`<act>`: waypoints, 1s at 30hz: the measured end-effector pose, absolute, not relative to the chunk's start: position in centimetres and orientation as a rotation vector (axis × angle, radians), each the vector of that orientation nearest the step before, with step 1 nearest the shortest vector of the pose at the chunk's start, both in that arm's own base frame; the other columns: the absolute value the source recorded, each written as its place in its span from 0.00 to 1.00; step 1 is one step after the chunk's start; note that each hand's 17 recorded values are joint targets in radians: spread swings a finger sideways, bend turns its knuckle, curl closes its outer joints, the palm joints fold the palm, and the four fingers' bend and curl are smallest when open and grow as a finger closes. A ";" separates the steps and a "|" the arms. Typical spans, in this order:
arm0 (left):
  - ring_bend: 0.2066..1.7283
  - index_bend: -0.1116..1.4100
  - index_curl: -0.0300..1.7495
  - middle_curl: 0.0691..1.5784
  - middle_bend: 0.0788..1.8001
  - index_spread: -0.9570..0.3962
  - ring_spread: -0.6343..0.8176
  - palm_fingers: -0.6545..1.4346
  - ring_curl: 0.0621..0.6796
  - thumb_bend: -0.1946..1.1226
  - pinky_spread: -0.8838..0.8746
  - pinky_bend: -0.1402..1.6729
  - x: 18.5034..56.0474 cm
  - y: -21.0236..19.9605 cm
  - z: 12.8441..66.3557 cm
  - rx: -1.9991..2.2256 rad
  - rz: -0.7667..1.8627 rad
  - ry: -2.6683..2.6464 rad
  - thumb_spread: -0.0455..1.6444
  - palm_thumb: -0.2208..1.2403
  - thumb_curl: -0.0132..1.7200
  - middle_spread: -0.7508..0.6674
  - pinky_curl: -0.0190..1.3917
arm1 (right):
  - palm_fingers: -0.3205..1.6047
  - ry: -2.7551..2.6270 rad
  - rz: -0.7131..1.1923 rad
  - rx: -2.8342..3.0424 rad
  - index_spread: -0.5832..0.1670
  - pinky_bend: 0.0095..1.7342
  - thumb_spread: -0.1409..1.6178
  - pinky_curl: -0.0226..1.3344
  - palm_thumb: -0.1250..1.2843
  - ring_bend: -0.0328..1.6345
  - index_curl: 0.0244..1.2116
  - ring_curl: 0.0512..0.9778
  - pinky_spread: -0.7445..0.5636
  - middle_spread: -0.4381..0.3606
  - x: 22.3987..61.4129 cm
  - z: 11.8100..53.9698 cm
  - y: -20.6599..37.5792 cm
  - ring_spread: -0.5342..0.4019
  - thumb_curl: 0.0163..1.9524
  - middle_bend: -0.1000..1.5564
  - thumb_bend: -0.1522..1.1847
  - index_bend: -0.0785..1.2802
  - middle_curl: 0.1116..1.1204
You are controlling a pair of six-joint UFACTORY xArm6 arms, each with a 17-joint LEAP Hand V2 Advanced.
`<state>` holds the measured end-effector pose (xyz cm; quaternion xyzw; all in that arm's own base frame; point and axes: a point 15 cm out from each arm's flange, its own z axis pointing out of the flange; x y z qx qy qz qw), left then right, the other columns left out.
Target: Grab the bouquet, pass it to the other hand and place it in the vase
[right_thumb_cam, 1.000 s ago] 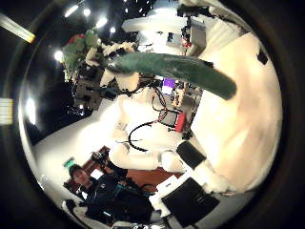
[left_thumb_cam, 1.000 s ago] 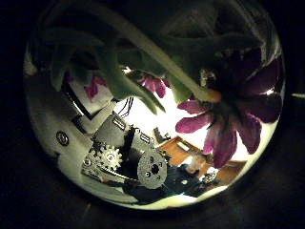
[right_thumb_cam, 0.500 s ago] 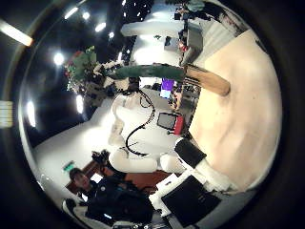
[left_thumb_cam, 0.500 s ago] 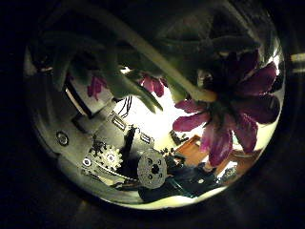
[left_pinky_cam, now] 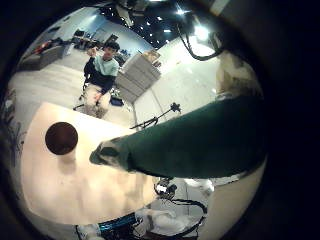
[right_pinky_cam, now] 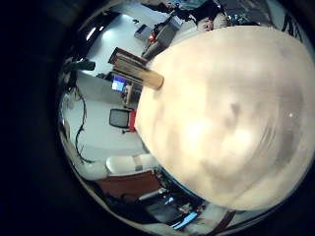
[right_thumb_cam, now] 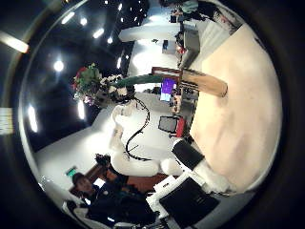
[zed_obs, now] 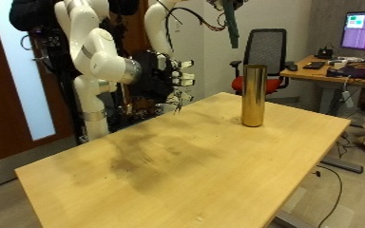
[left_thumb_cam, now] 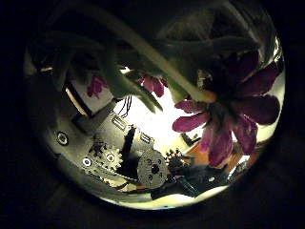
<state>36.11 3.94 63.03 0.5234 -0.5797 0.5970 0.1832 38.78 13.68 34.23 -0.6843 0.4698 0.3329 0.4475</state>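
Note:
The bouquet's dark green stem bundle (zed_obs: pixel 233 27) hangs from the view's top edge, above and just behind the tall gold vase (zed_obs: pixel 252 95) standing on the wooden table (zed_obs: pixel 170 161). My left hand (right_thumb_cam: pixel 92 93) is shut on the bouquet (right_thumb_cam: pixel 91 78), its stems (right_thumb_cam: pixel 143 80) pointing toward the vase (right_thumb_cam: pixel 205 83). Purple flowers (left_thumb_cam: pixel 224 110) fill the left thumb side palm view, beside that hand's geared fingers (left_thumb_cam: pixel 148 164). From the left palm, the stem bundle (left_pinky_cam: pixel 190 140) aims at the vase's dark mouth (left_pinky_cam: pixel 61 138). My right hand (zed_obs: pixel 173 84) hangs open and empty beyond the table's far edge.
An office chair (zed_obs: pixel 269 47) and a desk with a monitor (zed_obs: pixel 360 28) stand behind the table. The vase (right_pinky_cam: pixel 148 77) stands near the table's far corner.
In the right thumb side palm view the bouquet and the left hand have drawn away from the right palm, toward the vase. The flowers stay fixed in the left palm.

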 end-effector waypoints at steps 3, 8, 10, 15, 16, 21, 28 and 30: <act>0.81 0.28 0.85 0.70 0.54 0.18 0.15 0.82 0.84 0.13 0.18 0.70 36.5 4.9 62.4 1.483 1.687 -1.617 0.15 0.92 0.53 0.11 0.51 | 0.12 1.168 0.821 -1.689 0.24 0.27 0.63 0.26 0.57 0.21 0.12 0.21 0.87 0.72 38.9 34.2 13.4 0.82 0.21 0.16 0.09 0.16 0.12; 0.81 0.27 0.86 0.71 0.53 0.19 0.15 0.82 0.85 0.13 0.18 0.70 37.6 6.4 61.3 1.493 1.688 -1.588 0.15 0.92 0.53 0.11 0.52 | 0.13 1.174 0.821 -1.684 0.25 0.27 0.63 0.26 0.58 0.21 0.12 0.21 0.87 0.72 39.0 33.9 13.1 0.82 0.21 0.16 0.09 0.16 0.12; 0.81 0.27 0.87 0.71 0.53 0.20 0.15 0.82 0.85 0.13 0.18 0.69 38.1 6.9 60.9 1.502 1.691 -1.580 0.14 0.92 0.54 0.11 0.52 | 0.13 1.179 0.823 -1.679 0.25 0.27 0.63 0.26 0.58 0.21 0.13 0.22 0.87 0.72 39.1 33.8 12.9 0.82 0.21 0.16 0.09 0.16 0.12; 0.80 0.26 0.88 0.71 0.53 0.21 0.15 0.82 0.85 0.13 0.17 0.69 38.9 7.9 59.7 1.532 1.683 -1.559 0.15 0.92 0.54 0.10 0.53 | 0.13 1.180 0.825 -1.678 0.25 0.26 0.63 0.26 0.59 0.20 0.13 0.22 0.87 0.72 39.1 33.7 12.9 0.82 0.21 0.16 0.09 0.16 0.12; 0.80 0.26 0.88 0.71 0.53 0.22 0.15 0.82 0.85 0.13 0.17 0.69 39.1 8.0 59.6 1.534 1.684 -1.555 0.15 0.92 0.54 0.10 0.53 | 0.13 1.181 0.825 -1.678 0.25 0.26 0.63 0.26 0.59 0.20 0.13 0.22 0.87 0.72 39.1 33.7 12.9 0.82 0.21 0.16 0.09 0.16 0.13; 0.80 0.26 0.88 0.71 0.53 0.23 0.15 0.82 0.85 0.13 0.17 0.68 39.9 8.5 58.8 1.546 1.677 -1.542 0.15 0.92 0.54 0.10 0.53 | 0.13 1.183 0.827 -1.676 0.25 0.26 0.63 0.25 0.59 0.20 0.14 0.22 0.87 0.72 39.2 33.6 12.9 0.82 0.21 0.16 0.09 0.16 0.13; 0.80 0.26 0.89 0.71 0.53 0.24 0.15 0.82 0.86 0.13 0.17 0.68 41.0 9.1 57.4 1.569 1.661 -1.523 0.15 0.92 0.54 0.10 0.54 | 0.14 1.190 0.833 -1.682 0.26 0.26 0.63 0.25 0.60 0.20 0.15 0.23 0.87 0.72 39.0 33.3 12.8 0.82 0.21 0.16 0.09 0.17 0.13; 0.80 0.26 0.89 0.71 0.53 0.25 0.15 0.82 0.86 0.13 0.17 0.68 41.4 9.3 56.8 1.581 1.657 -1.524 0.15 0.92 0.54 0.10 0.54 | 0.14 1.188 0.832 -1.683 0.27 0.26 0.63 0.25 0.60 0.20 0.15 0.23 0.87 0.72 39.0 33.2 12.8 0.82 0.21 0.16 0.09 0.17 0.13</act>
